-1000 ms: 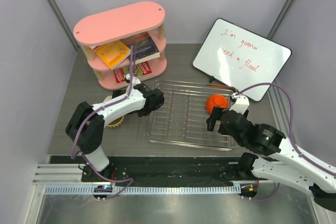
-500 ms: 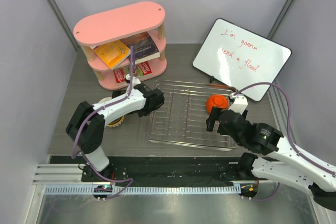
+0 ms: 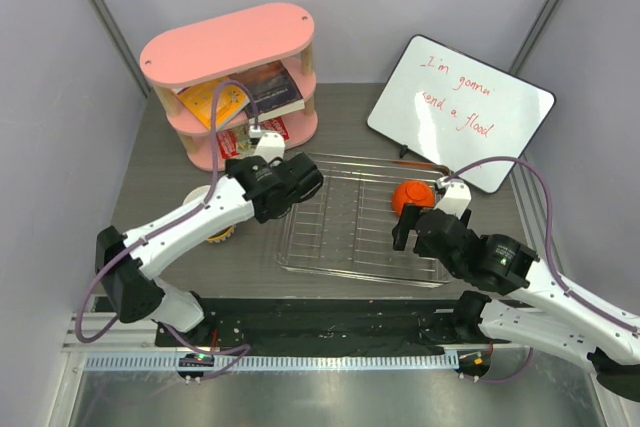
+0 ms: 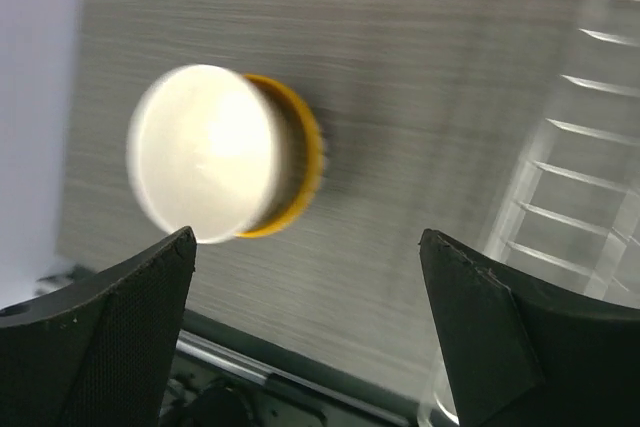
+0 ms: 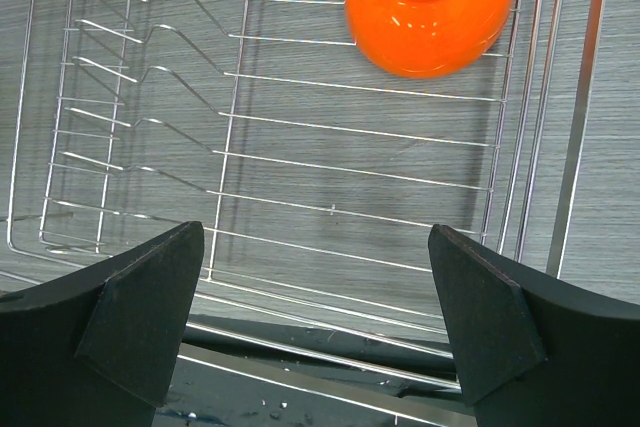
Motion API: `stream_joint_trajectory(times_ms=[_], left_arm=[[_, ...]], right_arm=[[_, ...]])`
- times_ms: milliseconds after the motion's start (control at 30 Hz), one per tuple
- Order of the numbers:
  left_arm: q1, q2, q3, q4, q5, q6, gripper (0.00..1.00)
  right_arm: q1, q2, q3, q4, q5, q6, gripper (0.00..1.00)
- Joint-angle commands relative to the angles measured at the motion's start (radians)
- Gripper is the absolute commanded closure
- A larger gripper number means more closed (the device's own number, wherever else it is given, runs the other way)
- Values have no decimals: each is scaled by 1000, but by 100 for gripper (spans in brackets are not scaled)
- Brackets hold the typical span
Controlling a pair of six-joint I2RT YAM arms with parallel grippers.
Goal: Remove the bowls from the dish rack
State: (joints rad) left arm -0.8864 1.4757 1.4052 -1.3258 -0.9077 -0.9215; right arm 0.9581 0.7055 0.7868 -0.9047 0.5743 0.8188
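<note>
Orange-red bowl point(image 5: 430, 9) sits in dish rack point(image 3: 340, 227), far right corner, apparently rim-down. Right gripper point(image 5: 315, 237) is spread wide, empty, just short of it. Bowl is likely light, rigid and slick, so pinch one wall at the rim. Left gripper point(image 4: 307, 242) is wide, empty.

Rack point(image 3: 340, 219): silver wire, parallel bars.
Bowl 1 point(image 5: 430, 7): glossy orange-red, plain.
Bowl 2 point(image 4: 200, 152): cream, plain.
Bowl 3 point(image 4: 306, 162): yellow.
Bench point(image 3: 345, 112): grey, fine streaked grain.
Shelf point(image 3: 230, 42): pink, pale wood-coloured posts.
Whiteboard point(image 3: 460, 107): white, red handwriting.
Fingers point(image 5: 140, 322): matte black.
Arms point(image 3: 185, 227): white links, black joints.
</note>
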Motion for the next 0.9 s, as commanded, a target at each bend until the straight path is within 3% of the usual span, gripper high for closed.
stream_joint_trajectory(times_ms=[0, 267, 567, 867], left_arm=[[-58, 40, 52, 227, 265, 231, 9], [-83, 211, 109, 675, 662, 403, 9], [-92, 520, 474, 697, 897, 467, 9], [0, 607, 388, 956, 1174, 357, 8]], right_arm=[[-1, -3, 32, 17, 38, 9, 0], [-1, -47, 100, -33, 71, 6, 0], [-1, -84, 134, -52, 53, -20, 0], [-1, -97, 155, -92, 76, -10, 0]])
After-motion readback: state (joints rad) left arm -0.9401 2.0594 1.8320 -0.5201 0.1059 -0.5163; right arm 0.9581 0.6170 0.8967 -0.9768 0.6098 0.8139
